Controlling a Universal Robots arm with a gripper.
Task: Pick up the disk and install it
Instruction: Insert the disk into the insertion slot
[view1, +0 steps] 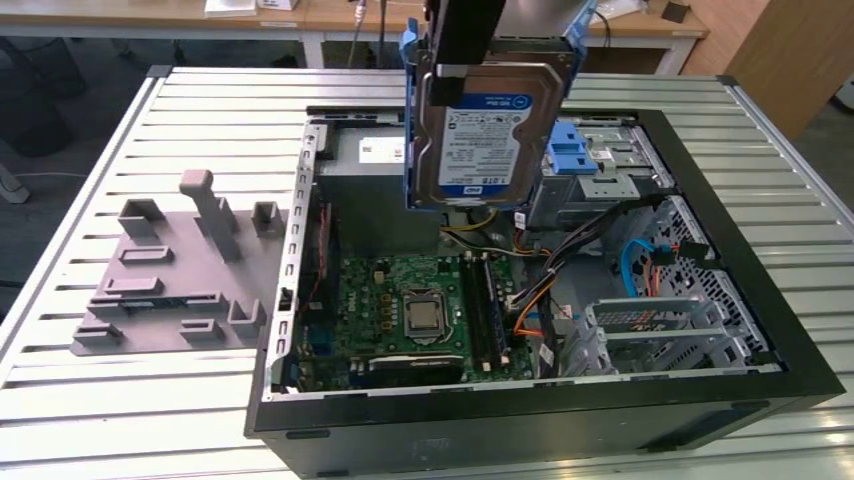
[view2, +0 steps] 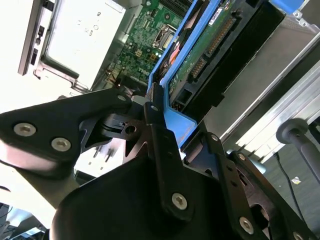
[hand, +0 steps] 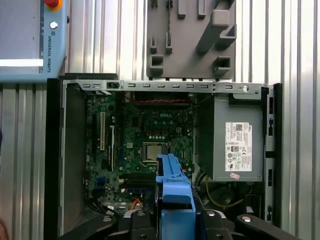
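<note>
Black gripper (view2: 162, 117) clamped tight on flat silver rectangular disk in blue plastic carrier (view1: 481, 130); disk upright in air above open black computer case (view1: 534, 425); near case's grey power-supply box (view1: 371, 160).

Open computer case (view1: 534, 428) — grey fixture (view1: 167, 285) alongside

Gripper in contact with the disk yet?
Touching. In the second wrist view the gripper clamps the disk by its blue carrier; the exterior view shows it held aloft.
</note>
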